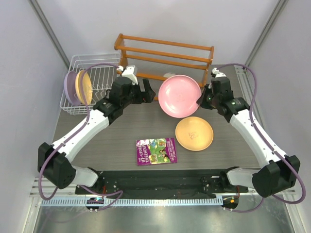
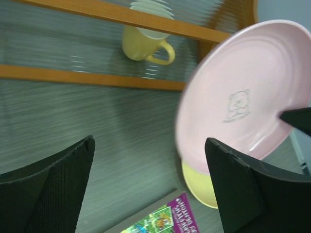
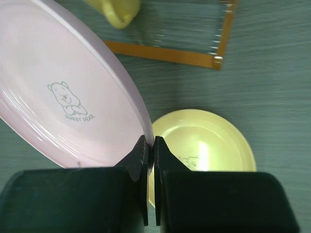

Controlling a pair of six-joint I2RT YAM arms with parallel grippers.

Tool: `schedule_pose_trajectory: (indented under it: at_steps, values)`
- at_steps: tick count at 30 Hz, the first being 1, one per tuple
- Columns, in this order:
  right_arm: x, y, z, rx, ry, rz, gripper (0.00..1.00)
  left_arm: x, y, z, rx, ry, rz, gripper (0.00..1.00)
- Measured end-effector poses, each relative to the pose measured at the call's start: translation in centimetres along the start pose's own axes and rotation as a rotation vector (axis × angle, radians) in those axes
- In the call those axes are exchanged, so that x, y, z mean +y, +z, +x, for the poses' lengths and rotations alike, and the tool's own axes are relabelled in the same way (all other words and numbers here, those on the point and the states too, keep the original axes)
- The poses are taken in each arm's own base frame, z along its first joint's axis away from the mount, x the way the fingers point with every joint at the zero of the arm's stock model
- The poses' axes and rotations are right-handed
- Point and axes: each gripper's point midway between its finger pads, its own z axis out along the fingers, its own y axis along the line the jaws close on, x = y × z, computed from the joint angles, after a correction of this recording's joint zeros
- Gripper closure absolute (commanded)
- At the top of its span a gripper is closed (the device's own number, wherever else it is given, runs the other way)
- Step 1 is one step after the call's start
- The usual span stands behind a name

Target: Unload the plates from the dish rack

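Observation:
My right gripper (image 1: 200, 101) (image 3: 149, 143) is shut on the rim of the pink plate (image 1: 180, 95) (image 3: 63, 87) and holds it tilted above the table. One yellow-orange plate (image 1: 194, 133) (image 3: 204, 141) lies flat on the table below it. The lavender plate (image 1: 71, 88) and the other yellow-orange plate (image 1: 84, 86) stand on edge at the left end of the white wire dish rack (image 1: 97, 73). My left gripper (image 1: 147, 91) (image 2: 149, 145) is open and empty, just left of the pink plate (image 2: 243, 97).
An orange wooden shelf rack (image 1: 165, 51) stands at the back with a small yellow mug (image 2: 141, 43) under it. A purple picture book (image 1: 156, 151) lies on the table near the front, left of the flat plate.

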Motion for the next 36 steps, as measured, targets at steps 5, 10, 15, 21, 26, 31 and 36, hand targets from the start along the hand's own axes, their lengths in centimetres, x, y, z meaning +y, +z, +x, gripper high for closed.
schedule_pose_trajectory:
  at_steps: [5,10,15,21,26,31,36]
  values:
    - [-5.5,-1.8,-0.1,0.070,0.014,0.158,0.99,1.7,-2.1,-1.4,-0.080,0.070,-0.073,0.01]
    - [-9.1,-3.6,2.6,0.202,0.038,0.288,0.99,4.0,-4.5,-2.9,-0.187,0.139,-0.178,0.01]
    - [-10.1,-3.5,6.6,0.337,0.067,0.312,0.99,6.6,-5.5,-3.2,-0.222,0.215,-0.302,0.01]
    - [-11.5,-3.4,11.0,0.445,0.138,0.356,0.99,8.0,-6.2,-3.8,-0.242,0.245,-0.375,0.01]
    - [-11.5,-3.5,12.7,0.463,0.185,0.341,0.99,9.7,-7.1,-4.7,-0.265,0.220,-0.426,0.01]
    - [-11.5,-3.4,14.4,0.479,0.216,0.324,0.99,11.8,-8.2,-5.9,-0.297,0.167,-0.474,0.00]
    - [-11.8,-3.0,15.5,0.491,0.232,0.324,0.99,14.2,-8.8,-6.5,-0.315,0.114,-0.519,0.01]
